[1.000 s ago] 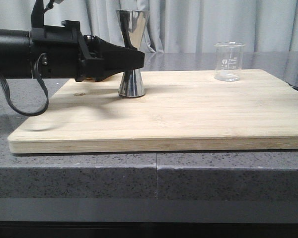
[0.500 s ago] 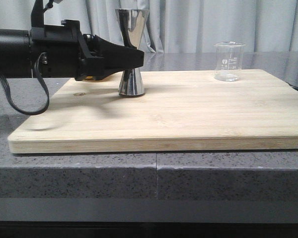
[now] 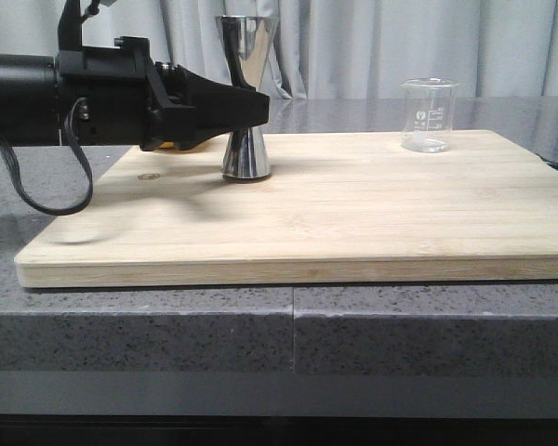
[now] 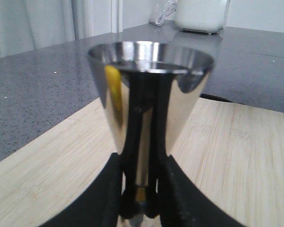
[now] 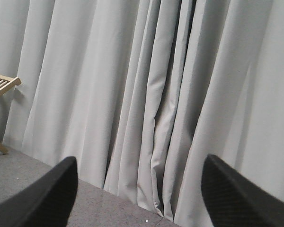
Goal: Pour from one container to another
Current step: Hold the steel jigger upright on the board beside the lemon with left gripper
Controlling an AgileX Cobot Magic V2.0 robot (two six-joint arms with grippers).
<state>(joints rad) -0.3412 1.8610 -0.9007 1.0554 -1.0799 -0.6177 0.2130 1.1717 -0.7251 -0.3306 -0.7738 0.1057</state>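
A wooden board [image 3: 335,209] is lying on a grey counter. At upper left, the left gripper [image 3: 251,111] is pinching the steel jigger [image 3: 246,102] at its waist. The glass beaker [image 3: 429,115] is standing at upper right. The right gripper [image 5: 139,198] fingers are spread apart.

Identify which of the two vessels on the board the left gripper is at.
The steel jigger: the left gripper has its fingers on either side of its narrow waist. The glass beaker stands apart, untouched.

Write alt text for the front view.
The left gripper reaches in from the left and grips the waist of a steel jigger standing on a wooden board. A clear glass beaker stands apart, far right.
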